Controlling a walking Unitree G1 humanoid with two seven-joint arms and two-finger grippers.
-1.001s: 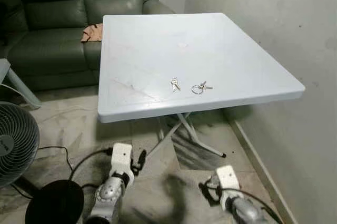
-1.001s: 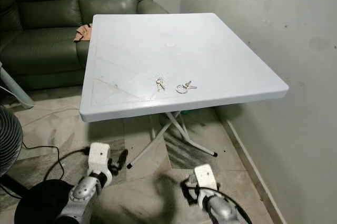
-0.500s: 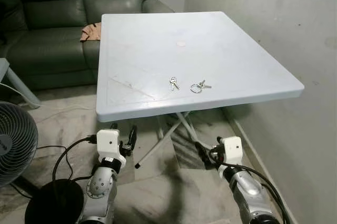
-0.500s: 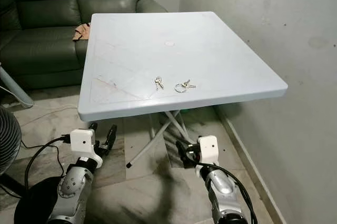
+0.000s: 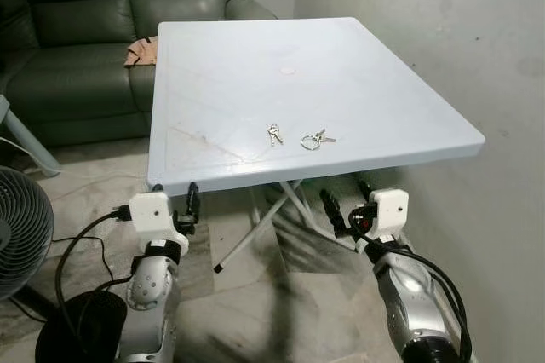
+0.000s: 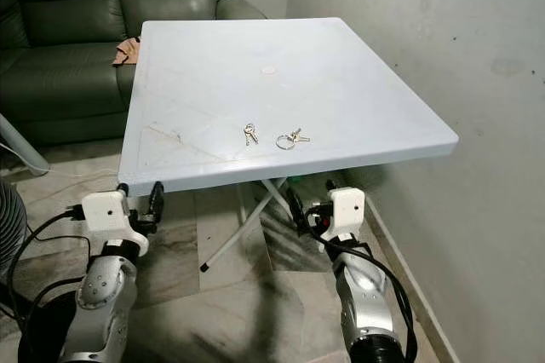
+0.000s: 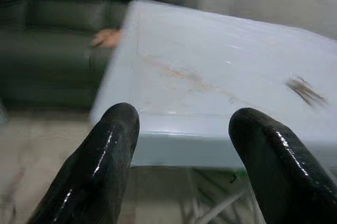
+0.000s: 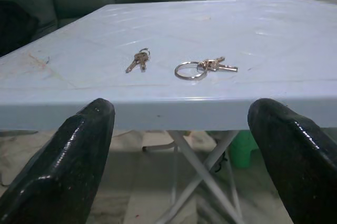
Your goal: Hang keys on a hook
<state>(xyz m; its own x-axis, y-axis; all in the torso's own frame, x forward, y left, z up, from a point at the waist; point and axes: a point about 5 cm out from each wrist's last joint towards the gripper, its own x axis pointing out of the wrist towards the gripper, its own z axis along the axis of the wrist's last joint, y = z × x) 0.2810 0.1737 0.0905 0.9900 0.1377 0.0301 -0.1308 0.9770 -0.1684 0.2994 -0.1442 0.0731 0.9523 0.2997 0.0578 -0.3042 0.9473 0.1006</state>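
The left claw [image 7: 181,166] is seen with its two black fingers [image 7: 102,163] spread apart before the near edge of the pale desk [image 7: 210,103]. Blurred keys [image 7: 305,90] lie at two o'clock; a dark sofa [image 7: 58,29] stands behind.

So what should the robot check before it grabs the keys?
1. Keys in sight: ok. A small key set and keys on a big ring lie near the front edge of the white table.
2. Right claw open: ok, fingers spread.
3. Left claw open: ok.
4. Claws high enough: ok, both sit at the table edge, above the top.
5. Space around the keys: ok, the two sets lie apart.
6. Hook found: cannot tell.
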